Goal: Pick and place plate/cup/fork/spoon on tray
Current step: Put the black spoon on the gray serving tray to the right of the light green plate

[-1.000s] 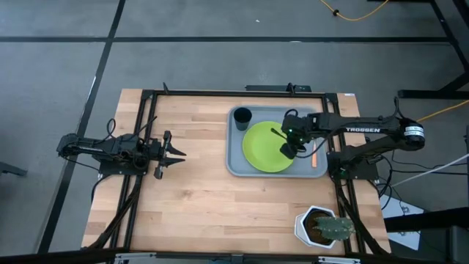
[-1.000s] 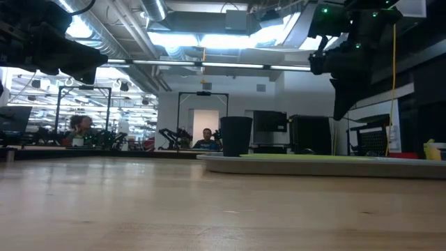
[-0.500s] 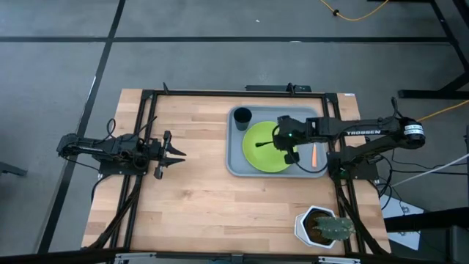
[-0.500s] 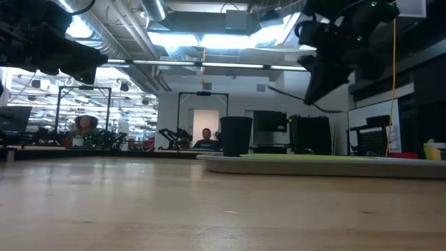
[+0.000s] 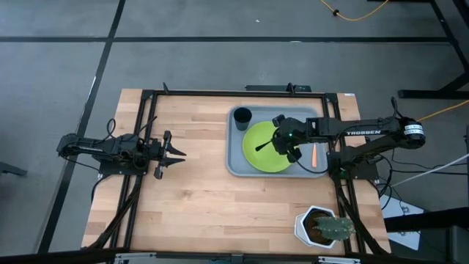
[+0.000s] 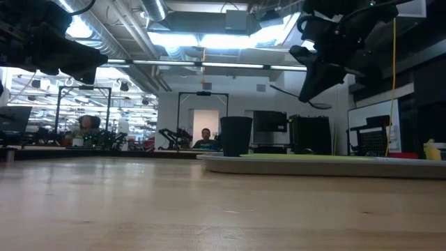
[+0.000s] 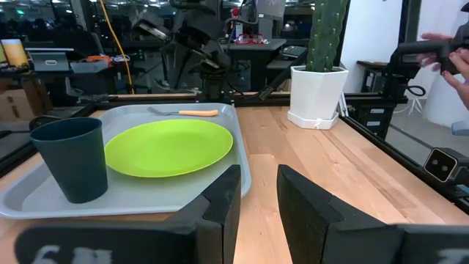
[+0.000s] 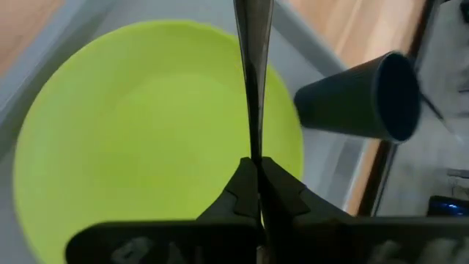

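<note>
The grey-blue tray (image 5: 236, 163) lies on the table's right half with the lime-green plate (image 5: 265, 155) on it. The dark cup (image 5: 242, 116) stands upright in its far left corner, and the orange-handled fork (image 5: 315, 155) lies along its right side. My right gripper (image 5: 281, 141) hangs above the plate, shut on the dark spoon (image 5: 264, 145). My left gripper (image 5: 178, 154) waits open and level at the table's left, its fingers (image 7: 220, 209) pointing at the tray (image 7: 146, 194). My right gripper pinches the spoon's thin shaft (image 8: 254, 150) between its two fingertips. The fingers slant down from the table's right, and the spoon lies across their tips, at a steep angle to them. It is lifted clear above the plate (image 8: 139, 147), close to level in the low view (image 6: 289, 94).
A white hexagonal pot with a cactus (image 5: 322, 226) stands at the table's near right corner. A black frame (image 5: 220, 93) runs around the work area. Bare wood lies between the left gripper and the tray. People show in the room behind.
My right gripper has rolled about its own axis and shifted a little toward the table's left over the plate, staying shut. The spoon has swung with it: it stuck out sideways from the fingers toward the table's far left and now points out toward the table's left, near level.
</note>
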`<action>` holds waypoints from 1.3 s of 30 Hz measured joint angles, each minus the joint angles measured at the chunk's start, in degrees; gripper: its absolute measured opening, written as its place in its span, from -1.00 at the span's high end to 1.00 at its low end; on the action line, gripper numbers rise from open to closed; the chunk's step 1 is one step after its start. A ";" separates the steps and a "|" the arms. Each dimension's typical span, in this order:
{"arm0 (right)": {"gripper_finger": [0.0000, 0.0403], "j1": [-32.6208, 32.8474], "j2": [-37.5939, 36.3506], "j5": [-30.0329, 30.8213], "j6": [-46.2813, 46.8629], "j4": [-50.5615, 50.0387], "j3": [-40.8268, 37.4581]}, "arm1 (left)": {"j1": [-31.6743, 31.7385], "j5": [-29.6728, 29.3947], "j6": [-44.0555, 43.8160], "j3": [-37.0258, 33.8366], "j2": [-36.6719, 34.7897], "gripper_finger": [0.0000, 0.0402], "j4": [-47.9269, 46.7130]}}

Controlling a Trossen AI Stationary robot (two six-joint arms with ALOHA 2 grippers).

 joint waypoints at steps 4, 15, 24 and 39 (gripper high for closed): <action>0.99 0.00 0.00 -1.84 -0.07 -4.21 -0.02 | 0.01 0.00 0.00 0.00 0.01 0.59 0.00; 0.99 -0.83 0.00 -3.32 -8.40 -11.07 -0.07 | 0.01 0.00 0.00 -0.01 0.01 0.59 0.00; 0.99 -3.97 0.02 -5.90 -15.46 -20.74 -0.07 | 0.01 0.00 0.00 -0.02 0.00 0.59 0.00; 0.99 -9.03 0.02 -8.03 -35.75 -32.23 -0.10 | 0.00 0.02 0.00 0.00 0.00 0.59 0.00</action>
